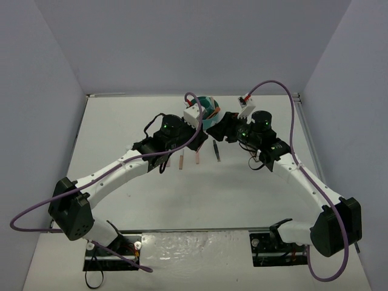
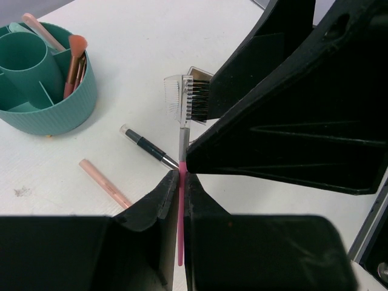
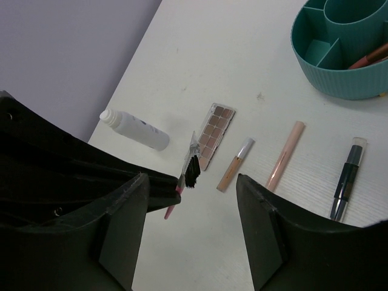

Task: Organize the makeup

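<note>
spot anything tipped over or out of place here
The white bottle stands upright near the palette. Three sticks lie loose outside the teal cup. Nothing looks spilled or broken.

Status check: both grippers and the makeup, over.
Left gripper shut on pink-handled brush. Right gripper open, close beside it. Palette, white bottle, peach stick on table. Teal cup close by.

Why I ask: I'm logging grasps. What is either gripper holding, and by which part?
The left gripper is shut on the brush, pinching its pink handle; the bristle head sticks out free. The right gripper is open and holds nothing.
</note>
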`<state>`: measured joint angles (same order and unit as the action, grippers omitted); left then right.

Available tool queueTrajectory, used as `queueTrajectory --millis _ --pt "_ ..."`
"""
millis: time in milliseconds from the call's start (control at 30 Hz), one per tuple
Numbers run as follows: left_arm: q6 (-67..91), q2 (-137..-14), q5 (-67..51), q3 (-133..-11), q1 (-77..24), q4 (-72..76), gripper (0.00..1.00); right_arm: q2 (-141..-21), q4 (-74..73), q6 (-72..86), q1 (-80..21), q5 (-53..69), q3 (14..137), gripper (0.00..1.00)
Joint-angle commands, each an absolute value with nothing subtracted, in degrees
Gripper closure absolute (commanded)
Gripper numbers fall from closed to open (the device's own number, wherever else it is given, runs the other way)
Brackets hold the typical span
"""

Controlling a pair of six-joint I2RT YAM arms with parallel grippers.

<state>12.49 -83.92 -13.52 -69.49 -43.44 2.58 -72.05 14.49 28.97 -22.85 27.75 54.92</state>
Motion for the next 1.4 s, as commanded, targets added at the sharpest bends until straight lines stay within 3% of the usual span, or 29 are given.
queueTrajectory --millis 0,567,1067,1167,1300,1367 --pt "11.9 -81.1 -14.4 -70.8 -43.9 8.2 1.0 -72.0 20.8 30.1 -22.5 29.7 57.7 0.47" --pt "13.7 -81.7 -14.9 -70.7 -43.9 10.7 1.0 -73.2 24.5 32.4 -22.6 30.4 55.8 0.65" --pt "14.7 -82.4 -14.7 -70.7 -43.9 11.4 1.0 -73.8 25.5 32.1 -22.6 29.8 54.9 0.99" --pt "15.2 -82.5 -13.8 -70.5 -43.9 11.3 0.88 -73.9 25.3 31.6 -22.5 28.6 54.9 1.0" --pt "16.3 -82.0 -10.7 -69.4 -43.9 11.1 0.61 -74.2 25.2 30.8 -22.4 26.8 55.1 1.0" --pt "16.7 -81.4 -8.2 -68.3 -43.5 10.2 0.42 -74.5 25.1 30.0 -21.9 24.9 55.4 1.0"
